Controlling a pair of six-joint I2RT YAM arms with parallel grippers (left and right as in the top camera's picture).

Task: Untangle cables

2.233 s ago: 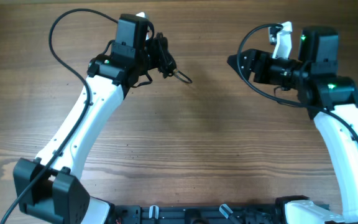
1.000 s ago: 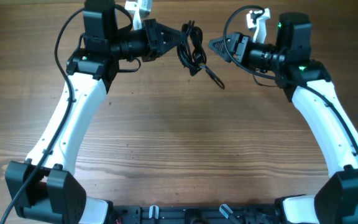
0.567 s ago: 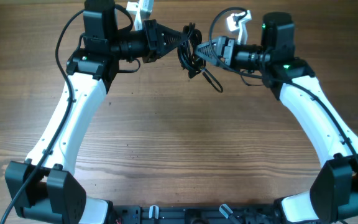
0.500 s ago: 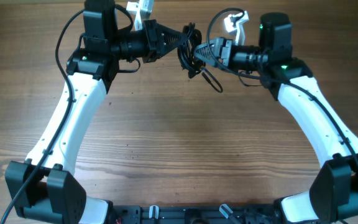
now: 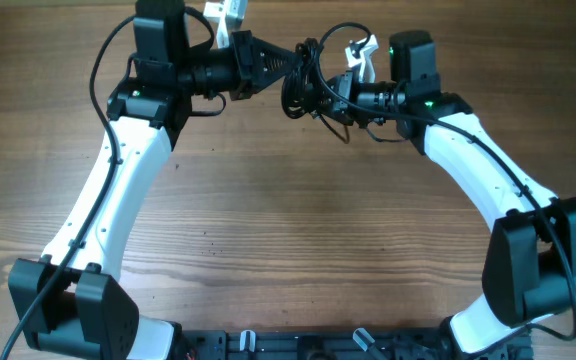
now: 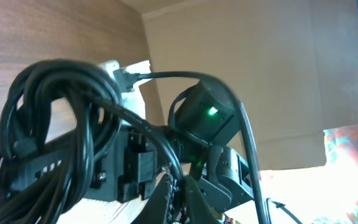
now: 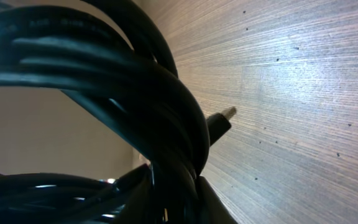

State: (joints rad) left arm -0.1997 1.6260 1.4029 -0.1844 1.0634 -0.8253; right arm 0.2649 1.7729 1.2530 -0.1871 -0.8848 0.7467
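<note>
The left gripper (image 5: pixel 290 62) is seen closed, clamped on the cables (image 5: pixel 293 98) at the upper side of the bundle. The bundle is held up off the table (image 5: pixel 288 230), close to its far edge and about midway along it.

In the left wrist view the cables (image 6: pixel 61 124) are shown close up on the left as several thick black turns looped over one another. How many separate cords make up the bundle cannot be counted, as the turns are wound together. One bundle is seen in all.

The right gripper (image 5: pixel 323 95) is brought in from the opposite side, with its tip pressed into the lower right of the same bundle. Its jaws are closed on the cords, with the tips in among the black loops.

In the right wrist view the cables (image 7: pixel 104 93) fill the left half of the picture, right against the camera. One small plug (image 7: pixel 219 123) is seen sticking out of the bundle, with its metal tip pointed towards the wood-grain table (image 7: pixel 303 93).

One loose loop (image 5: pixel 340 130) is seen hanging below the bundle, just under the right gripper.

Two white arms are counted, one reaching in from each near corner of the table, so that both grippers meet at the one bundle. The right arm's black housing (image 6: pixel 207 118) is shown behind the cables in the left wrist view, with one green light lit on it.
</note>
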